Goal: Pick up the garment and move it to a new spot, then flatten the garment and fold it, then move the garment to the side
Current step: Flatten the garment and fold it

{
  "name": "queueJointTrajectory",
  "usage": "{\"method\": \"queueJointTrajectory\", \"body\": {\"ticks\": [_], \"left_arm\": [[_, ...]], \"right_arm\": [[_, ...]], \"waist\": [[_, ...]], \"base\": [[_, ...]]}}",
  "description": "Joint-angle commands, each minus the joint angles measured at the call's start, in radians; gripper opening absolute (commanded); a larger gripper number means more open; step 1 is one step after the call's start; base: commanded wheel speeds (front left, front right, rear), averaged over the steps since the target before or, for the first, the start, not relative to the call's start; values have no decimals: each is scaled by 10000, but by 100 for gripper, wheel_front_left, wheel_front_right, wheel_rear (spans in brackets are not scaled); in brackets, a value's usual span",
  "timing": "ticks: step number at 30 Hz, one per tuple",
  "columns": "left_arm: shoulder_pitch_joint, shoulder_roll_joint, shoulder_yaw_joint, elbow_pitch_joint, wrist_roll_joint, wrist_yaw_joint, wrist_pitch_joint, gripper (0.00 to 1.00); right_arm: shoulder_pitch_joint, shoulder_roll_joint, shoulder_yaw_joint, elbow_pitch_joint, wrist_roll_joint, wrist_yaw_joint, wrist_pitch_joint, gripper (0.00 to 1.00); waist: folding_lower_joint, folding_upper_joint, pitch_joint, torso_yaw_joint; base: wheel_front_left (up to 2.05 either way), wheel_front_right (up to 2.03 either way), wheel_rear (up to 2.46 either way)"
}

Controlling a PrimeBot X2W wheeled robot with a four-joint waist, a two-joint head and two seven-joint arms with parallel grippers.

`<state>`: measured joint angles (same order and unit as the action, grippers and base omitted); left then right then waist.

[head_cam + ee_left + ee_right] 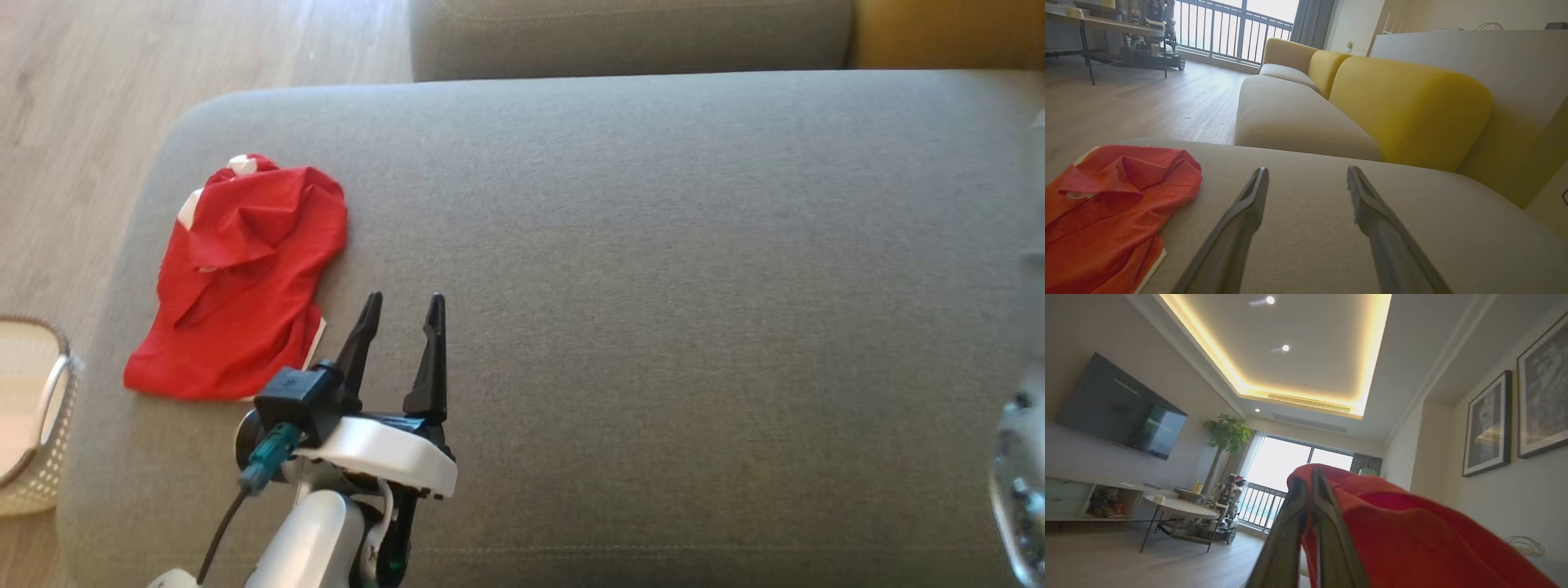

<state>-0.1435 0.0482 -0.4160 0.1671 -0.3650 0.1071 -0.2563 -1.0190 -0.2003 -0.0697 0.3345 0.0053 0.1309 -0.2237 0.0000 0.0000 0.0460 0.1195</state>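
A red garment (237,286) lay crumpled on a broad grey sofa cushion (653,286), close to the cushion's left edge and about midway along it. White trim showed at its far end and along its near right hem. The cloth was bunched and creased, with a loose fold lifted near its far end.

The left gripper (406,298) sat low over the cushion just beside the garment's near right corner, apart from it. Its two dark fingers were spread wide with bare grey fabric between them, and they pointed toward the cushion's far edge.

In the right wrist view, the right gripper (1309,477) pointed up toward the ceiling. Its fingers were pressed together and pinched a red cloth (1412,531), which draped down over one side of them. This cloth was not part of the garment on the cushion.

A white perforated basket (41,457) stood on the pale wood floor (163,49), off the cushion's left edge. A yellow backrest (1404,110) rose beyond the cushion's far edge.
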Motion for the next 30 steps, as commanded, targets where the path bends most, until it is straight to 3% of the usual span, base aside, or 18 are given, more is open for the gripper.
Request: {"method": "queueJointTrajectory", "body": {"ticks": [1, 3, 4, 6, 7, 8, 9, 10, 14, 18, 23, 30], "left_arm": [[-261, 20, 193, -342, -126, 120, -55, 100], [-281, 20, 129, -350, -208, 168, -55, 100], [-281, 20, 129, -350, -208, 168, -55, 100], [-338, 20, -11, -337, -270, 208, -55, 100], [-338, 20, -11, -337, -270, 208, -55, 100], [-352, 20, -51, -314, -275, 219, -55, 100], [-374, 20, -86, -282, -276, 228, -55, 100], [-406, 20, -118, -250, -279, 229, -55, 100], [-509, 20, -170, -178, -283, 264, -55, 100], [-526, 20, -60, -159, -224, 275, -55, 100], [-529, 20, 72, -213, -194, 265, -55, 100], [-515, 20, 135, -545, -255, 324, -55, 100]], "right_arm": [[-79, 225, 1226, 261, 134, -2, -114, 0], [206, 352, 2197, 842, 438, -2, -161, 0], [206, 352, 2197, 842, 438, -2, -161, 0], [889, 537, 3829, 1817, 1048, -2, -184, 0], [889, 537, 3829, 1817, 1048, -2, -184, 0], [1131, 612, 4458, 2158, 1347, -2, -151, 0], [1355, 671, 5112, 2488, 1682, -2, -73, 41], [1571, 724, 5829, 2808, 2082, -2, 133, 100], [1982, 542, 8140, 3185, 3583, -2, 512, 100], [1706, 103, 8702, 3123, 4461, -2, 307, 100], [1362, -349, 7864, 3150, 4717, -2, 8, 100], [2279, -818, 5099, 2644, 4030, -2, -316, 100]], "waist": [[0, 0, 114, 167], [0, 0, 203, 306], [0, 0, 203, 306], [0, 0, 350, 492], [0, 0, 350, 492], [0, 0, 401, 532], [0, 0, 457, 566], [0, 0, 502, 598], [0, 0, 595, 623], [0, 0, 610, 381], [0, 0, 490, -80], [0, 0, 303, -725]], "base": [[0, 0, 0], [0, 0, 0], [0, 0, 0], [0, 0, 0], [0, 0, 0], [0, 0, 0], [0, 0, 0], [0, 0, 0], [0, 0, 0], [0, 0, 0], [0, 0, 0], [0, 0, 0]]}}
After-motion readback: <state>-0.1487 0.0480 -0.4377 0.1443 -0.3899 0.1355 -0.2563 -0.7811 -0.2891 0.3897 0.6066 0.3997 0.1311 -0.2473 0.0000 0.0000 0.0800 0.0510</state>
